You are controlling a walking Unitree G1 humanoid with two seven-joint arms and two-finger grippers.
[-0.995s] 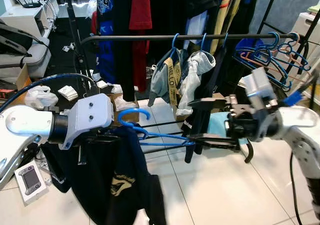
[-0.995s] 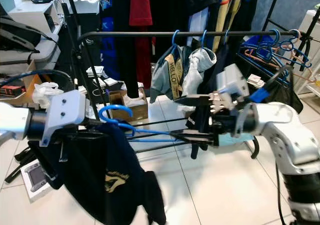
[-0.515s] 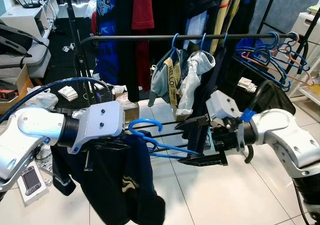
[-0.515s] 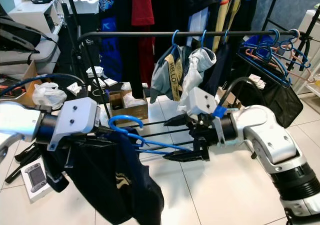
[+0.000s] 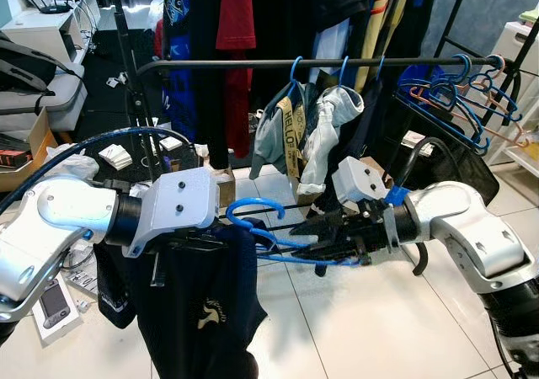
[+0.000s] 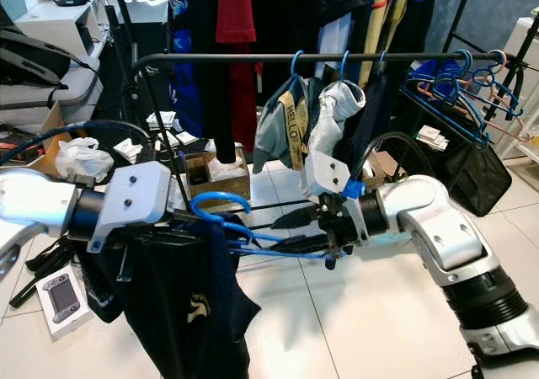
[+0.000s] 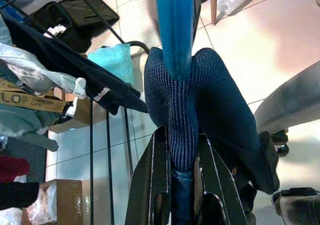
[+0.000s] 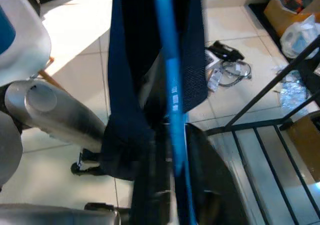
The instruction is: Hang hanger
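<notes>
A blue plastic clothes hanger [image 5: 269,232] carrying a dark navy knitted garment [image 5: 198,299] is held between the two grippers, in front of and lower than a black metal clothes rail [image 5: 253,62]. The left gripper [image 7: 181,205] has its two black fingers clamped on the hanger through the navy knit; the cloth bulges out just beyond its fingertips and hangs below them. The right gripper [image 5: 316,242] meets the hanger's far end from the opposite side; in its wrist view the blue bar runs between its fingers, but blur makes it impossible to tell whether they grip it. The hanger's hook [image 5: 253,206] curves up between the two grippers, clear of the rail.

Beyond the grippers, the rail holds pale grey-blue clothes on blue hangers [image 5: 307,126] and a bunch of bare blue wire hangers [image 5: 459,93] to the right. Beneath the jaws lies a glossy white tiled floor [image 5: 354,320], cluttered with cardboard boxes [image 6: 206,173] and plastic bags [image 6: 80,157].
</notes>
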